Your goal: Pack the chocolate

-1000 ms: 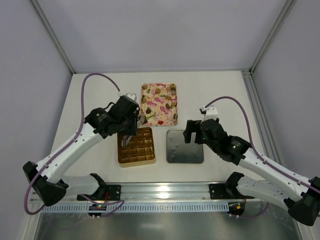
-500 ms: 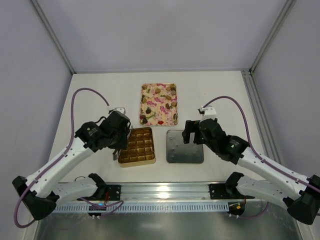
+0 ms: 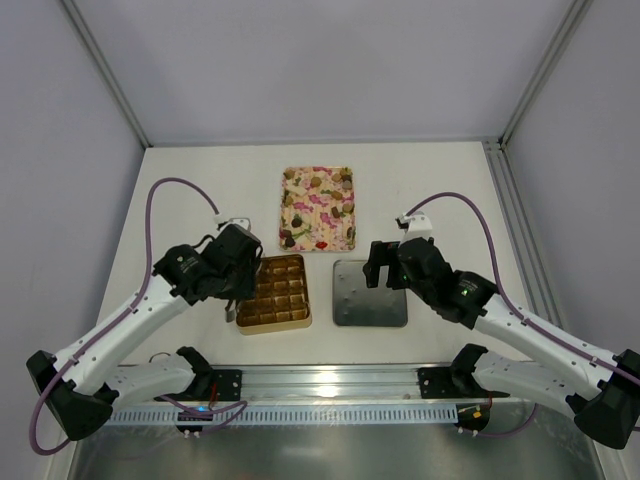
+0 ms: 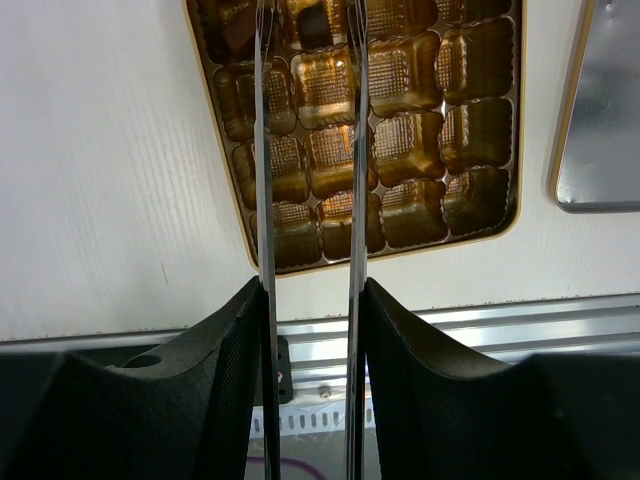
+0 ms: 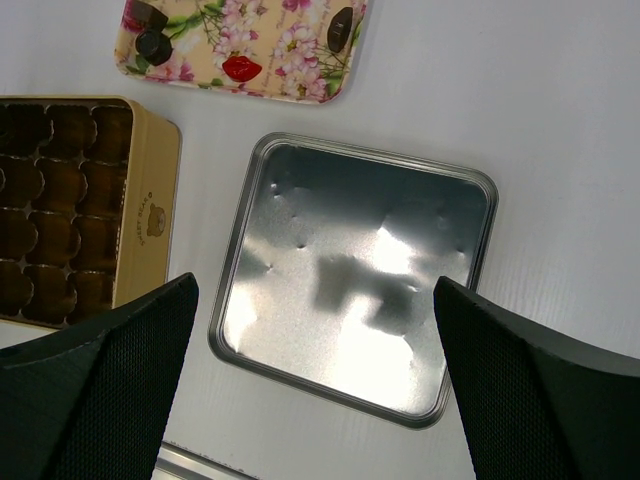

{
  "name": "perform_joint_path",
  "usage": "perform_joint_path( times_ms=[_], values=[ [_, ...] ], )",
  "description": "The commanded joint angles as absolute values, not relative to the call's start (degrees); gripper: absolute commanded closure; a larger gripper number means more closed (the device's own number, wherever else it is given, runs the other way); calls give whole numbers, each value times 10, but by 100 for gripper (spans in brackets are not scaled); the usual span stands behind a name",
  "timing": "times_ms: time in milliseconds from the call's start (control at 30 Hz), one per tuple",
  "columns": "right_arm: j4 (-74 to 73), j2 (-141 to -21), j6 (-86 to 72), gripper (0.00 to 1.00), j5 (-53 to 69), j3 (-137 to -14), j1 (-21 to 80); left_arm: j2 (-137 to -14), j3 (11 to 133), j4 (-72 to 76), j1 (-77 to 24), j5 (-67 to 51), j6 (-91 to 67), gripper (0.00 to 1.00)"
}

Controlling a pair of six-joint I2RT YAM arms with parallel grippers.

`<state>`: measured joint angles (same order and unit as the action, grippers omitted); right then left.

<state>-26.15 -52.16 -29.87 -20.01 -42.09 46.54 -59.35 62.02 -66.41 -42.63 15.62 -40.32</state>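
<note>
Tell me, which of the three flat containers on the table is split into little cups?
The gold box: its inside is a grid of small cups. The silver lid beside it and the flowered tray are undivided.

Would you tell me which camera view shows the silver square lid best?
The right wrist view: the silver lid lies whole in mid-frame, its dented inside facing up. The top external view shows it small, beside the gold box. The left wrist view catches only a strip of it at the right edge.
</note>
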Motion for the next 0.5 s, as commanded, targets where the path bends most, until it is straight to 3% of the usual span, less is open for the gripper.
perform_joint_path(
  times_ms=[0,233,467],
  values=[
    [-237,-527,-303,0,-198,-417,468,-591,623,-650,-427,175,-405,57],
    [-238,-526,-300,0,-199,-424,468,-605,691,-655,-428,168,-392,57],
    [-257,-518,-292,1,-223,-444,468,-713,807,-626,-428,144,-355,57]
  ],
)
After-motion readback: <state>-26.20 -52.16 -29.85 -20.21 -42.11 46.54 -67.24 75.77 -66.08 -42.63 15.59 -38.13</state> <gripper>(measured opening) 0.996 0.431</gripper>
